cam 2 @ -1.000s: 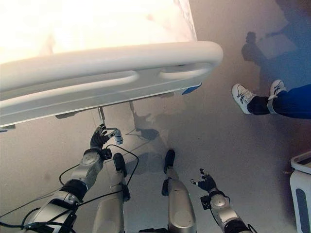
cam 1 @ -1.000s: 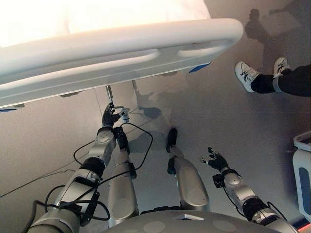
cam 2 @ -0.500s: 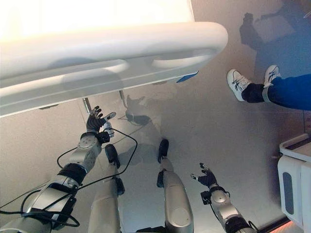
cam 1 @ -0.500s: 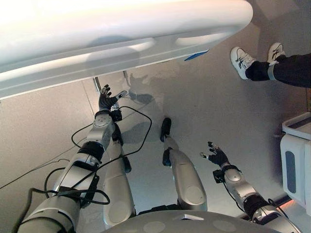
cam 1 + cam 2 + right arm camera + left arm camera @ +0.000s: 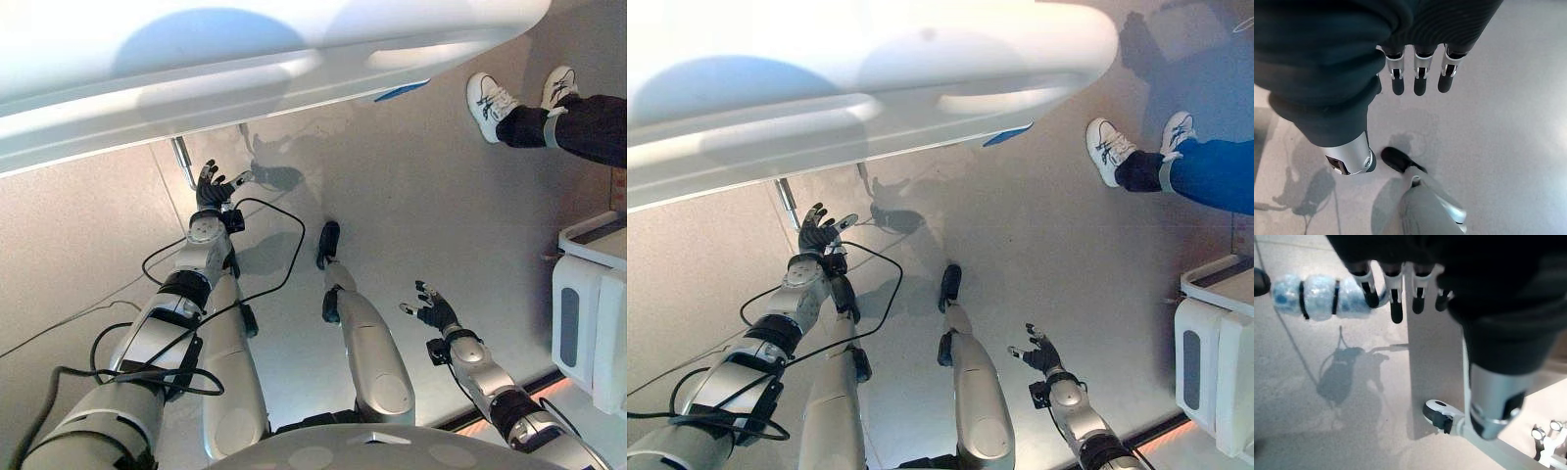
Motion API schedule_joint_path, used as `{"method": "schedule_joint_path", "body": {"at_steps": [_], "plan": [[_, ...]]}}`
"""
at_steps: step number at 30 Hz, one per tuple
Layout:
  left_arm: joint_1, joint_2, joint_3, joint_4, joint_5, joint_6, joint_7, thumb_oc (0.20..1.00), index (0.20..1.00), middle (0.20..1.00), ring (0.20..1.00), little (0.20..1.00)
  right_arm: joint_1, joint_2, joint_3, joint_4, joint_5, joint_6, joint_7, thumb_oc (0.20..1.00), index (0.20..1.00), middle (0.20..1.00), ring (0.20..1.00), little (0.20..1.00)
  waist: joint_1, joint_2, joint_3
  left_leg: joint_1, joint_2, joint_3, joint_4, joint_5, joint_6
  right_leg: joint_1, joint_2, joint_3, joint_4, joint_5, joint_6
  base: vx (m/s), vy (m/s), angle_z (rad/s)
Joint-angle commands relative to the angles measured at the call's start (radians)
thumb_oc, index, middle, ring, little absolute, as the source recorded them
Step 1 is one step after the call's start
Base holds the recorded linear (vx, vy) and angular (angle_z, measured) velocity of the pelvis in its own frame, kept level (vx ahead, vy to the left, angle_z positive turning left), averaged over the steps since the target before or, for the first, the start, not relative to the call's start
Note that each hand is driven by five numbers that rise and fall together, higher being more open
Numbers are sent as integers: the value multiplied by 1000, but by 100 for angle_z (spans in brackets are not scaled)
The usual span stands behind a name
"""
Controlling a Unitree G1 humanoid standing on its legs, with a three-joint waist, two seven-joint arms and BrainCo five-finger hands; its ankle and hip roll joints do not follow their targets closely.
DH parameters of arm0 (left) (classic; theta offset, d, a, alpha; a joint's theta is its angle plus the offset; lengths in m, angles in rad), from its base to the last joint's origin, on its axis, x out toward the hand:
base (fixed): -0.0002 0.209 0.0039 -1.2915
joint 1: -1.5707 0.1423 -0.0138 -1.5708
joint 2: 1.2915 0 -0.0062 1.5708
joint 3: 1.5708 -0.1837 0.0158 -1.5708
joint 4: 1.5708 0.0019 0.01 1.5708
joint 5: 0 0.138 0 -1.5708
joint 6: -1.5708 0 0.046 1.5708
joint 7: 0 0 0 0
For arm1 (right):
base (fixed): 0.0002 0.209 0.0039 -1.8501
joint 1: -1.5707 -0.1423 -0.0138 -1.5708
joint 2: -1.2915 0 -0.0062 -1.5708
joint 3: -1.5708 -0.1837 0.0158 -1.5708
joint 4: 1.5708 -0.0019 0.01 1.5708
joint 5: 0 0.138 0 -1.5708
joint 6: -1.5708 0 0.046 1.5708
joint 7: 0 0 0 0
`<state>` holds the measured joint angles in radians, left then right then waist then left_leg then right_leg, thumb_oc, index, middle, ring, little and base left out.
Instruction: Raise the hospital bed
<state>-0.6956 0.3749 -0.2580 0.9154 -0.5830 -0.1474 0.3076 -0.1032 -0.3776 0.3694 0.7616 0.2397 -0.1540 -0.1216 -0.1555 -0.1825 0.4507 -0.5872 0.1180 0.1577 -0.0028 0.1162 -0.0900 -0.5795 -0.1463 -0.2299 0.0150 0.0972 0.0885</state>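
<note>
Looming across the top of both eye views, the hospital bed's white footboard runs from the left edge to the upper right corner, its long grip slots facing the robot, so whatever raises the bed has to be reached from underneath. Below it the grey floor takes up the rest of the frame. At the right edge stands a white cabinet, well clear of the work, and in the upper right a person's shoes point toward the bed, kept back as if to leave the robot room.

A thin metal rod drops from under the footboard in the upper left, and beside it sits the crank handle, a pale knobbly grip banded in black. I take this to be the bed's raising crank, which would explain why the left arm is stretched so far forward.

The left hand is just below the rod with its fingers spread and straight, next to the handle but not wrapped round it. The right hand hangs relaxed and empty over the floor at lower right, out of the way.
</note>
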Motion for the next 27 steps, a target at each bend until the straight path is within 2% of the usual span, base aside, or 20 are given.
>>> {"method": "schedule_joint_path", "body": {"at_steps": [1,4,9,15,25,27], "plan": [[-16,14,6,19,-27,-35,16,1000,1000,1000,1000,1000,15,-29,-8,-15,34,-18,-23,1000,1000,1000,1000,1000,5,-29,19,-57,-61,-48,-57,76,46,-99,21,1,-47,182,80,0,0,0],[12,0,7,-8,-40,-40,9,1000,1000,1000,1000,1000,12,-25,-5,-6,34,-18,-23,1000,1000,1000,1000,1000,7,-27,20,-51,-60,-50,-55,74,46,-95,21,-4,-45,179,78,0,0,0],[153,-25,11,-187,-69,-75,-5,1000,1000,1000,1000,1000,6,-28,-23,14,28,-20,-26,1000,1000,1000,1000,1000,31,-3,14,-31,-66,-50,-55,67,49,-72,19,-8,-41,168,75,0,0,0],[259,-7,9,-347,-45,-83,-25,1000,1000,1000,1000,1000,13,-34,-38,-7,23,-22,-23,1000,1000,1000,1000,1000,57,12,22,-21,-71,-59,-56,65,53,-57,13,-20,-40,163,77,6,-2,4],[317,5,7,-402,-29,-78,-43,1000,1000,1000,1000,1000,24,-33,-46,-11,20,-21,-20,1000,1000,1000,1000,1000,72,19,23,-20,-77,-66,-59,66,55,-51,10,-33,-38,158,79,10,-2,6],[375,26,8,-436,-28,-71,-60,1000,1000,1000,1000,1000,39,-34,-48,0,16,-16,-16,1000,1000,1000,1000,1000,88,20,20,-17,-79,-76,-59,64,57,-39,6,-45,-35,150,80,41,-12,7]]}}
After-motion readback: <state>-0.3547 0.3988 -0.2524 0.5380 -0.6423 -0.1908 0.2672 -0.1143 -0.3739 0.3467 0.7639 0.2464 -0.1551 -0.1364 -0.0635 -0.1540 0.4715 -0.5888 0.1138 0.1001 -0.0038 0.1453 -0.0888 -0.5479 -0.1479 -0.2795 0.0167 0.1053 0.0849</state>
